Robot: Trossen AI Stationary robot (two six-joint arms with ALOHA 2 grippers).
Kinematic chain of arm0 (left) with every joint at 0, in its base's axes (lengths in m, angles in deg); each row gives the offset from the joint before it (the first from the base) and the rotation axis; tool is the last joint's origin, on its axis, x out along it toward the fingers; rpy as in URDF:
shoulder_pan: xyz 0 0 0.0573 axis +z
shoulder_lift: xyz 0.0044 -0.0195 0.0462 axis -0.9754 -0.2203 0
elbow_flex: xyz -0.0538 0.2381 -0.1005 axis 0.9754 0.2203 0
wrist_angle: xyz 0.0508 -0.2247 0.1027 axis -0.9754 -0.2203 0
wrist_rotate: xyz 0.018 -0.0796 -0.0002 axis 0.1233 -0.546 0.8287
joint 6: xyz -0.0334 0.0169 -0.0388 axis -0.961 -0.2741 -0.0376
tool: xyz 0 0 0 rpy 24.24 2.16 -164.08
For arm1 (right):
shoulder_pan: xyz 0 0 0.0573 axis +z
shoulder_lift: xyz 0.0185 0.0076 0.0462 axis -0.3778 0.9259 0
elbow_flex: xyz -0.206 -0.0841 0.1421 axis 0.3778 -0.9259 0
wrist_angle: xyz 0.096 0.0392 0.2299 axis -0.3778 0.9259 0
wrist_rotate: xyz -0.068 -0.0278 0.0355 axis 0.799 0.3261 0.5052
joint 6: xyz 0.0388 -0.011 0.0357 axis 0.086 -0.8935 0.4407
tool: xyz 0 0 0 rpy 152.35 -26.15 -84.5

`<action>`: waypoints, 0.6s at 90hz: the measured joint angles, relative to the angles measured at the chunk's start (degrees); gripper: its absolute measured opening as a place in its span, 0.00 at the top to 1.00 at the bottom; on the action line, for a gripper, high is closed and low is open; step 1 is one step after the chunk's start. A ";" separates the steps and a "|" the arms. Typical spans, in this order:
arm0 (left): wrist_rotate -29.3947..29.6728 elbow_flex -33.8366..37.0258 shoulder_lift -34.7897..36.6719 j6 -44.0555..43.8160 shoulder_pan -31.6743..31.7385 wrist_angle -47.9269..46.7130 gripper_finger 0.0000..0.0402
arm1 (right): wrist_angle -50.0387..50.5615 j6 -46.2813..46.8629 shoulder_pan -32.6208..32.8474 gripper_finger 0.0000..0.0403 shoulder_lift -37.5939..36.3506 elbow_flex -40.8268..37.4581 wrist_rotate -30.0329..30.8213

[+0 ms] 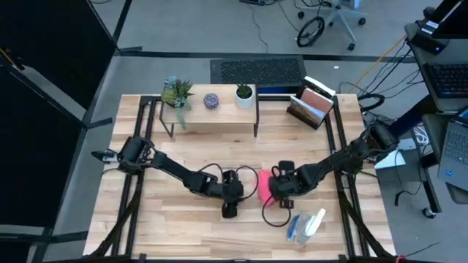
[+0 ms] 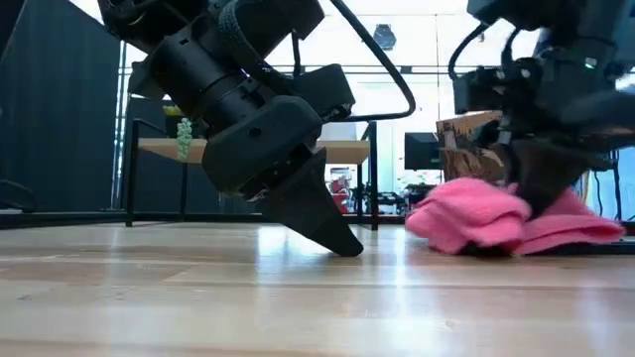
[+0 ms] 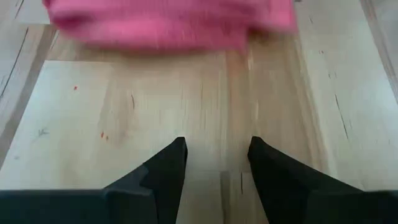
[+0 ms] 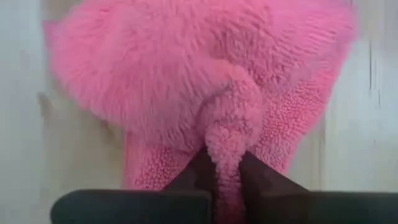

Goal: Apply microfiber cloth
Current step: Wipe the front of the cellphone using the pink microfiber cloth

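Two dark arms reach over the pale plank tabletop [image 1: 183,146], whose smooth wood shows fine grain lines. Near its middle lies the microfiber cloth [image 4: 186,81], a bright pink, fluffy, bunched heap, with the right gripper [image 4: 222,163] clamped on a rolled fold of its nubbly pile. Just beside it the left gripper [image 3: 216,155] points its wedge-shaped fingers, set apart, at bare wood.

You get one overhead looking straight down, one at surface [image 1: 183,153] level looking across, two close wrist cameras; all share the microfiber cloth [image 1: 262,185].
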 joint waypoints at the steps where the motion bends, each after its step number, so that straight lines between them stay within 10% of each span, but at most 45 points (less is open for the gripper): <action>1: 0.00 0.00 0.00 0.00 0.00 0.00 0.59 | -0.90 -0.03 0.00 0.99 0.15 0.01 -0.01; 26: -0.09 0.00 0.94 0.04 0.00 -0.49 0.59 | -22.03 -6.88 -0.76 0.99 5.22 0.36 0.01; 54: 0.24 0.04 1.92 0.02 0.00 -1.23 0.59 | 6.67 -7.55 -1.27 0.99 -3.00 10.71 0.66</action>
